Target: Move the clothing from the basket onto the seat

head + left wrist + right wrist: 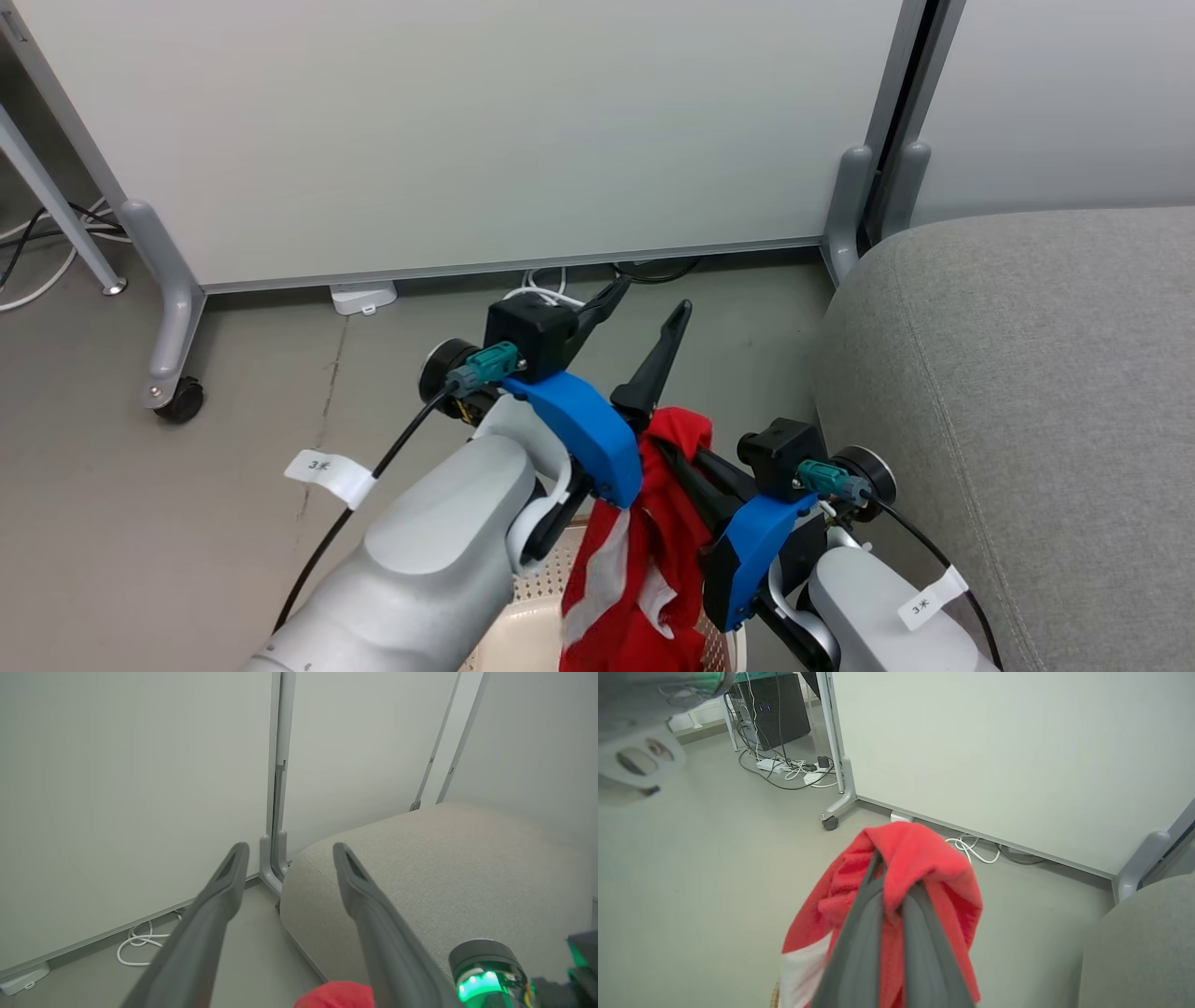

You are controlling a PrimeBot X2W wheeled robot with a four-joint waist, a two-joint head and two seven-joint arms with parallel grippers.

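The limp, light red clothing (653, 560) hangs at lower centre of the head view above the basket (546, 583), its bunched top fold, a sound hold, clamped in the right gripper (892, 891), possibly one garment only; the left gripper (289, 854) has its fingers apart, empty.

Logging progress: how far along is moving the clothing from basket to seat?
Done: nothing yet; the visible part of the grey woven-fabric seat cushion holds no clothing. In hand: the right gripper is shut on a red garment with a white panel, hanging over the cream perforated plastic basket; the left gripper is open. Remaining: setting it there.
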